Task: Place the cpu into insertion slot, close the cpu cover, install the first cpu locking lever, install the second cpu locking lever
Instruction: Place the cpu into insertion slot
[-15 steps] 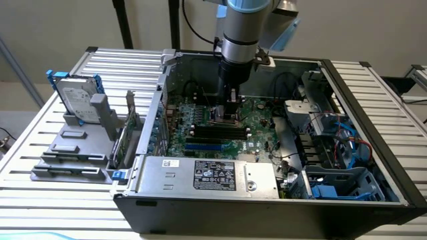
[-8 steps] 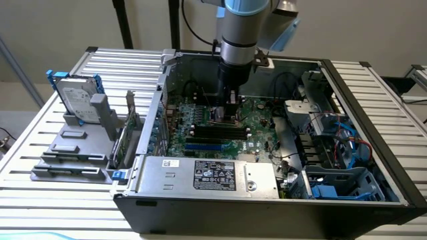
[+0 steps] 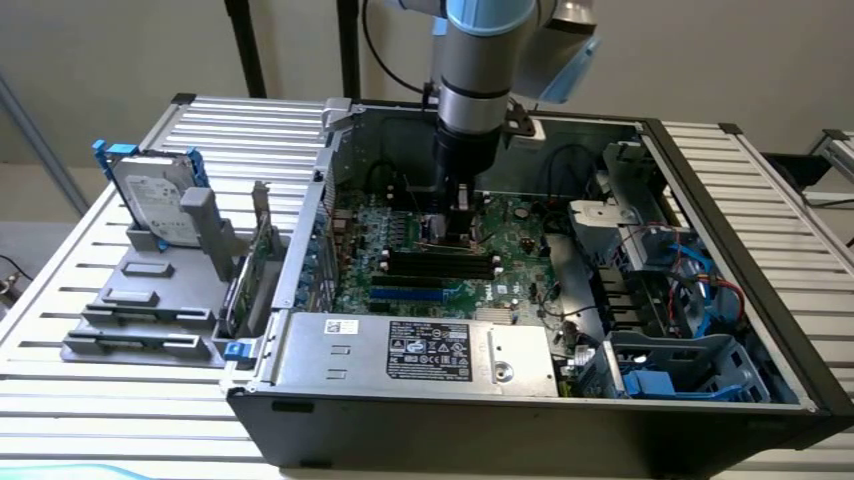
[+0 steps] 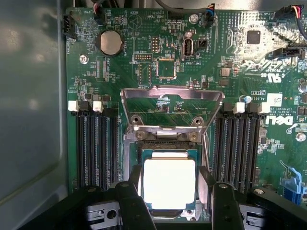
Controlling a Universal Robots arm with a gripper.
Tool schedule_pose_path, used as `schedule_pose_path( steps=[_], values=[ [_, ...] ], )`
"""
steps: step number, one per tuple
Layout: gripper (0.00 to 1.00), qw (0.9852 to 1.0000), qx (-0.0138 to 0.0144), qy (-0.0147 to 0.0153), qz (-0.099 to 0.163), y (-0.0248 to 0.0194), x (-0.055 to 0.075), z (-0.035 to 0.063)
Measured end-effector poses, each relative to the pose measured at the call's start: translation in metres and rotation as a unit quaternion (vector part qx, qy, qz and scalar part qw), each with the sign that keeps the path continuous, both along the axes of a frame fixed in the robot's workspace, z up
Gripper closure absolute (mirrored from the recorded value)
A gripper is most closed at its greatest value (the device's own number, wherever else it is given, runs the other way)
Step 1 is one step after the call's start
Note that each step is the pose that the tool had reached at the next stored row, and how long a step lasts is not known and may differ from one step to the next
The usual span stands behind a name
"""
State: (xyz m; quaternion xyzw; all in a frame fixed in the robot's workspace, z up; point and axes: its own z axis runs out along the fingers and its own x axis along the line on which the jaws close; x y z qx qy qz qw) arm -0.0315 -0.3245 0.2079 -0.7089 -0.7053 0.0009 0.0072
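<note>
Closest to me sat the silver power supply (image 3: 420, 350) with its black label, along the near edge of the open computer case (image 3: 747, 215). The case lay on a slatted metal table (image 3: 80, 400). Past the power supply the green circuit board (image 3: 514, 250) lay flat, and the arm reached straight down onto it from above, its gripper (image 3: 454, 225) low over the middle of the board, just beyond the black memory slots (image 3: 427, 265).

From the wrist camera, the 2 black fingers (image 4: 132, 201) stood on opposite sides of the cpu (image 4: 169, 184), pressed against its edges, so the gripper (image 4: 170, 173) looked clenched on the chip. The cpu's pale top faced up, squarely over the insertion slot (image 4: 163, 145), whose dark edge peeked out just beyond it. I could not tell whether the chip was seated or held just above. The cpu cover (image 4: 144, 93) stood swung open on the far side of the slot, hinged at its edge. 2 banks of memory slots (image 4: 96, 148) flanked the socket.

Off to the exterior view's left, right beside the case, a hard drive (image 3: 154, 200) leaned upright in a grey holder (image 3: 147, 300).
</note>
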Motion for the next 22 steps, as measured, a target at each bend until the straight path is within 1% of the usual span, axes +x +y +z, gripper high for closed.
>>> schedule_pose_path(
  steps=[13,20,22],
  values=[
    [0.45,1.0,-0.0002,0.0,-0.009,0.0009,-0.0001,-0.0049],
    [0.45,1.0,-0.0002,-0.0001,-0.01,0.0033,0.0,-0.0068],
    [0.45,1.0,-0.0003,0.0,-0.01,0.0033,0.0,-0.0071]
  ],
)
